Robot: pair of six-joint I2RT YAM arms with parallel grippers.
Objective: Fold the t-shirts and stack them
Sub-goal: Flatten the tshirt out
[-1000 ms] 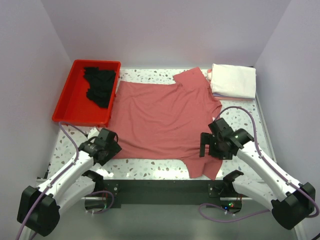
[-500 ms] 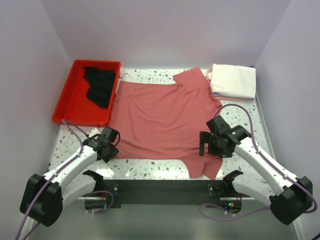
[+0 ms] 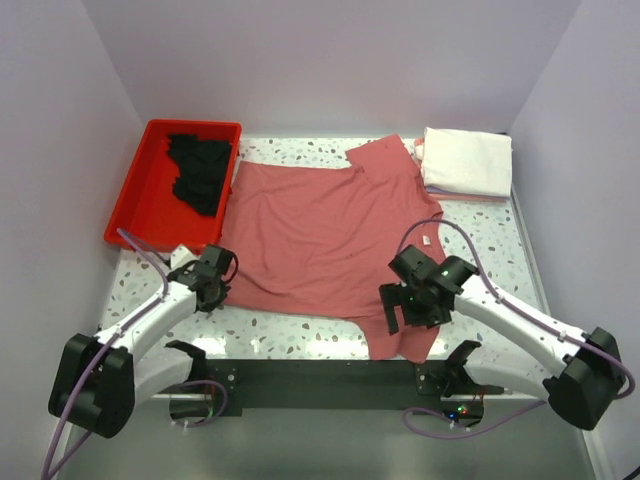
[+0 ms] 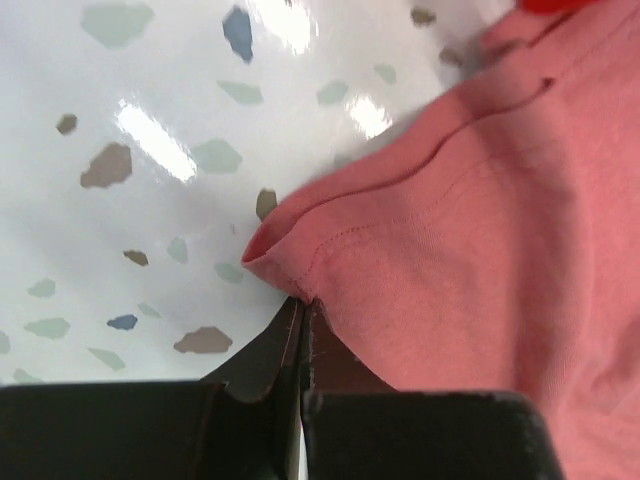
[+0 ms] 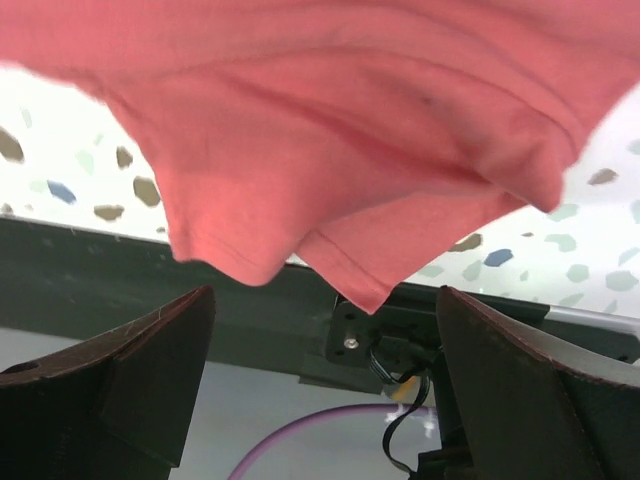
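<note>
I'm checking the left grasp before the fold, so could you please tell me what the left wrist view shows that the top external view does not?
Only the left wrist: the left gripper pinched shut on the stitched hem corner of the dusty-rose t-shirt. Only the top external: the red tray holding a black t-shirt, the folded white t-shirt at the far right, and the right gripper open over the near sleeve. Both: the dusty-rose t-shirt spread on the speckled table.
</note>
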